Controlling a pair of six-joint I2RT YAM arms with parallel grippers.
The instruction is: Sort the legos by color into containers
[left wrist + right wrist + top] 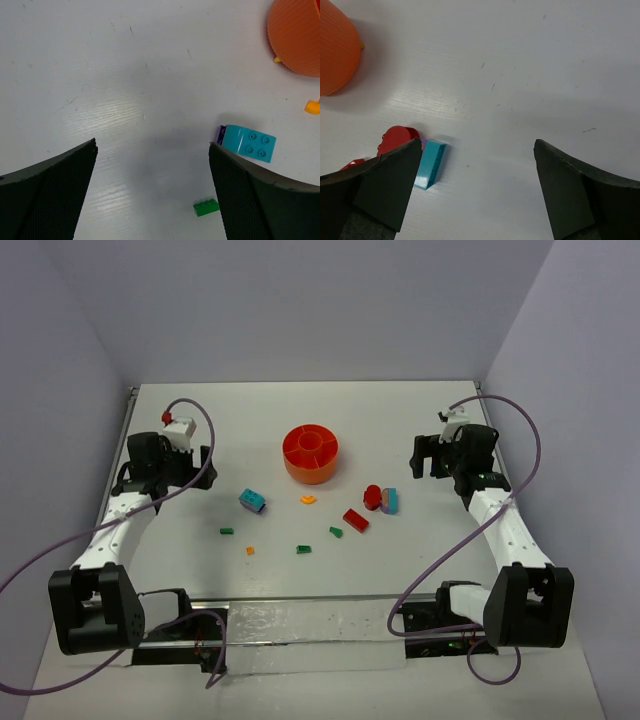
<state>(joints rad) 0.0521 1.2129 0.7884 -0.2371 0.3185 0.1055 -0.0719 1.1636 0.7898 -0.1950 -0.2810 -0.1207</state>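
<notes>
The round orange divided bowl (311,453) stands mid-table; it also shows in the left wrist view (297,35) and the right wrist view (335,47). A teal and purple block (252,501) (247,142) lies left of it. A second teal block (390,500) (430,163) lies beside a red round piece (372,496) (395,140). A red brick (355,520), three green bricks (226,531) (303,549) (336,532) and two orange pieces (308,499) (250,550) are scattered. My left gripper (195,472) (152,150) and right gripper (420,455) (476,150) are open and empty above the table.
Grey walls close in the white table (300,410) on the left, back and right. A metal rail (300,620) runs along the near edge between the arm bases. Purple cables (200,420) loop beside each arm.
</notes>
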